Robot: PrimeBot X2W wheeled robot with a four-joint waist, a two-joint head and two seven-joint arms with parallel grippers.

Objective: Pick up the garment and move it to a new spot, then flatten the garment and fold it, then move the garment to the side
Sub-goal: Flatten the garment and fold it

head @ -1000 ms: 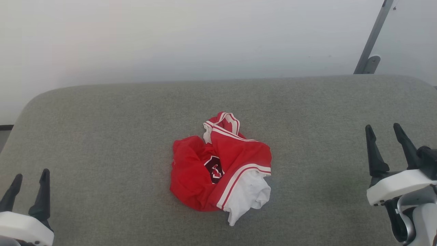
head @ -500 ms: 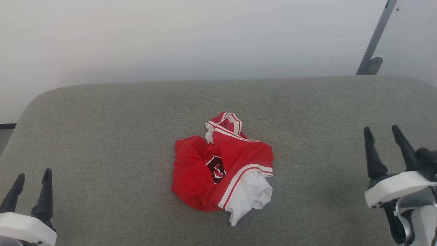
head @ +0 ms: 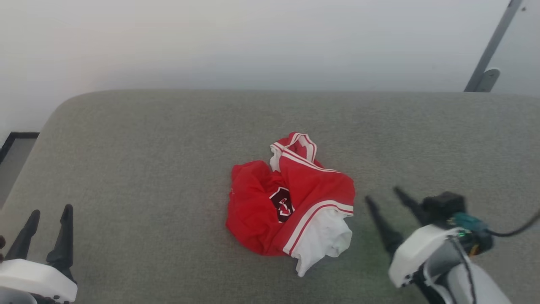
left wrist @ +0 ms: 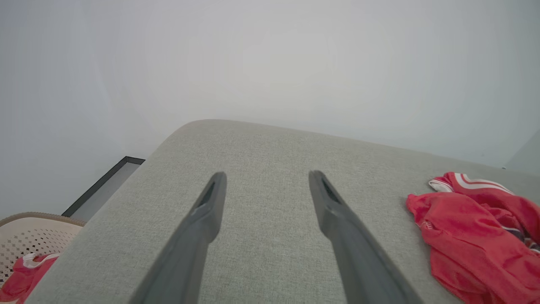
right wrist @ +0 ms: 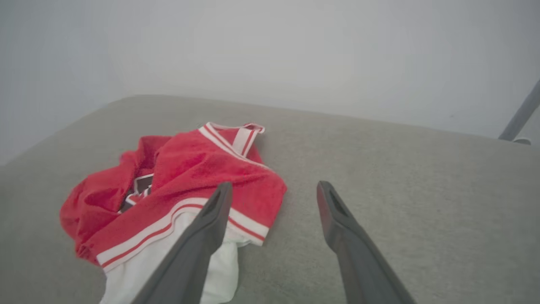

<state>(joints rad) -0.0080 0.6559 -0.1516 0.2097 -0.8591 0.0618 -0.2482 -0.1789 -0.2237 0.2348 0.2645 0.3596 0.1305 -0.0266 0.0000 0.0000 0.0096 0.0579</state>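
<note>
Lying crumpled midway along the grey worktop (head: 147, 160), the garment (head: 291, 202) sits untouched; we hold our right gripper (head: 382, 193) near its white sleeve (head: 325, 236), our left gripper (head: 51, 208) well apart, both with fingers spread.

I see a grey fabric pad (head: 168, 169), pale wall (head: 253, 42) behind it, slanted grey pole (head: 491, 46) beyond its right corner, beige basket (left wrist: 25, 236) off its left edge.

This looks like a bare, staged test room rather than a lived-in home. A plain white wall (head: 253, 42) runs across the top of the frame. Below it, a grey fabric-covered surface (head: 126, 139) with rounded corners carries a crumpled red jersey (head: 291, 202). A slanted grey metal pole (head: 491, 46) stands at upper right. A perforated beige laundry basket (left wrist: 29, 236) sits at lower left of the left wrist view.
</note>
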